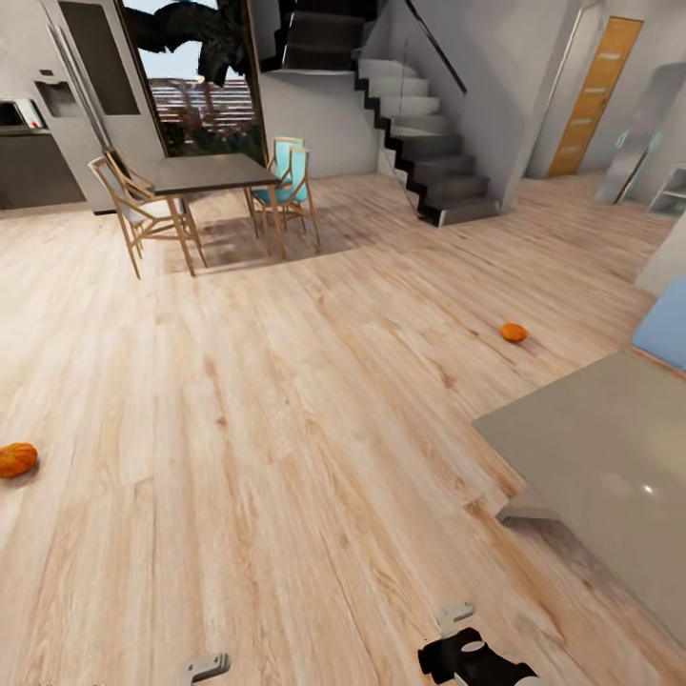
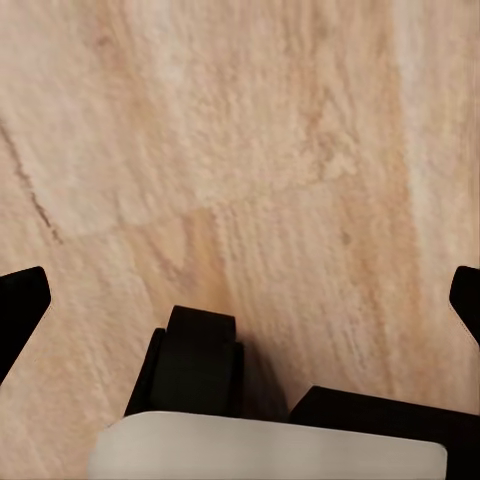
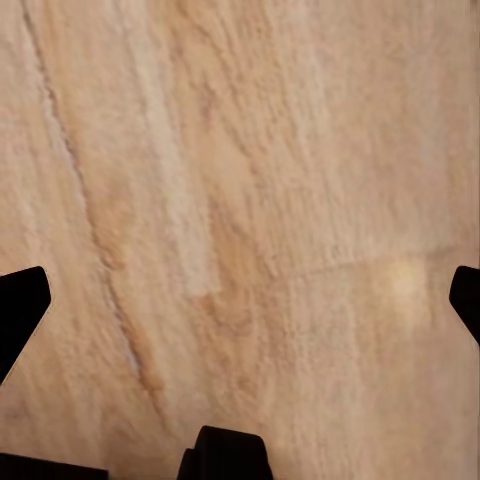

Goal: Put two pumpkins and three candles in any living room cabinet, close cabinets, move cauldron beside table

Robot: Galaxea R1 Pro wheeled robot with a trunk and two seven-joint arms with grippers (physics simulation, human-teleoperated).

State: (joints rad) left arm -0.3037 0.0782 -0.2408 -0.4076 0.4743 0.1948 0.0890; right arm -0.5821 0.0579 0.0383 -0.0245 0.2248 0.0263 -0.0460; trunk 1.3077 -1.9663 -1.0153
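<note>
I'm carrying nothing: both wrist views show fingertips spread wide over bare floor (image 2: 250, 150), arms kept low for driving. One pumpkin (image 1: 514, 332) lies on the floor just beyond the table (image 1: 610, 457); the other pumpkin (image 1: 16, 459) sits far left of it, both well ahead of my grippers.

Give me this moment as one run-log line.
phase: in transit | left pincer: open, empty | right pincer: open, empty | pumpkins: one left on floor, one ahead-right on floor | table: right
</note>
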